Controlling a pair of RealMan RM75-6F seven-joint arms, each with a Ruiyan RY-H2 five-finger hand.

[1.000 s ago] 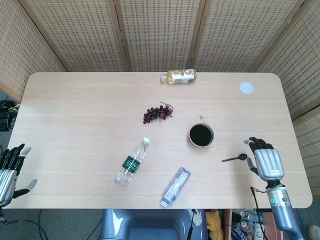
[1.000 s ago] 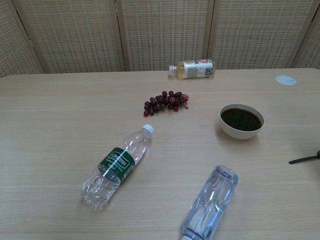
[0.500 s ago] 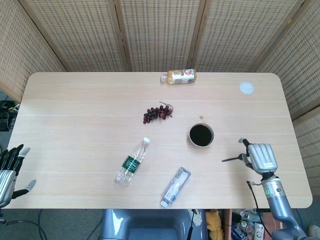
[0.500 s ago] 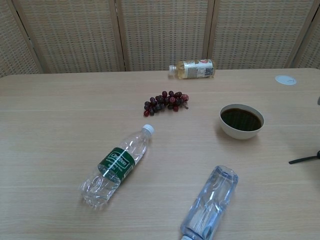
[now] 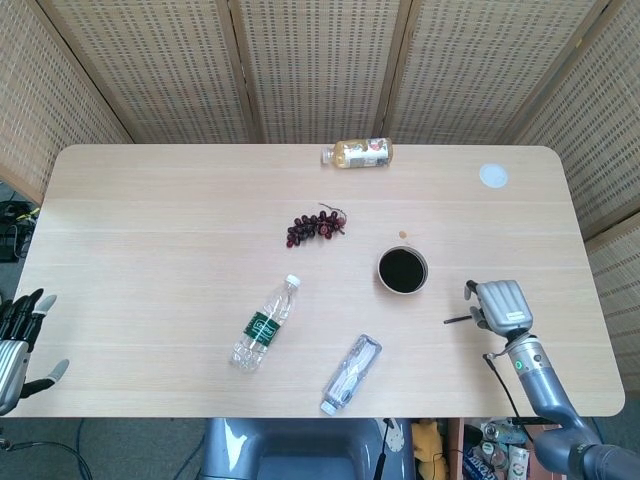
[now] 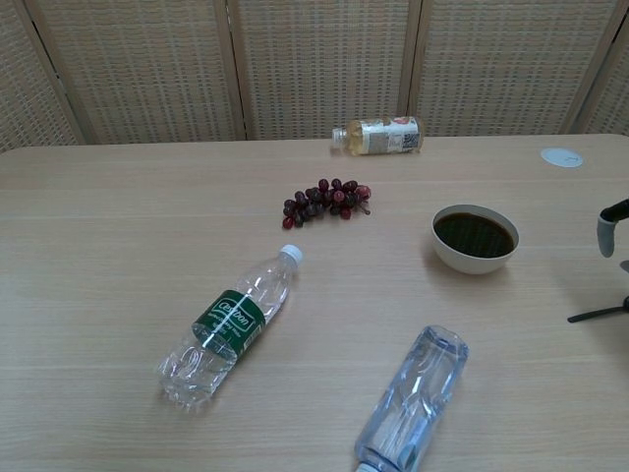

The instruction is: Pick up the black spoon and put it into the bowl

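The black spoon [image 5: 458, 320] lies on the table right of the bowl; only its handle shows, also at the chest view's right edge [image 6: 596, 315]. Its scoop end is hidden under my right hand [image 5: 498, 303], which hovers over it, back up, pointing forward. One fingertip [image 6: 609, 226] hangs well above the handle, and nothing is gripped. The white bowl [image 5: 383, 262], dark inside, stands left of that hand [image 6: 476, 261]. My left hand [image 5: 18, 335] stays off the table's near left corner, fingers spread, holding nothing.
A green-labelled water bottle [image 5: 262, 325] and a clear bottle [image 5: 350, 374] lie on their sides near the front edge. Dark grapes [image 5: 315, 226] sit mid-table, a juice bottle [image 5: 358, 153] lies at the back, and a white disc [image 5: 493, 176] is at the back right.
My right hand has moved left and tipped forward over the spoon's scoop end, and its fingers are now more curled. The spoon has not moved. The left hand has slipped slightly lower.
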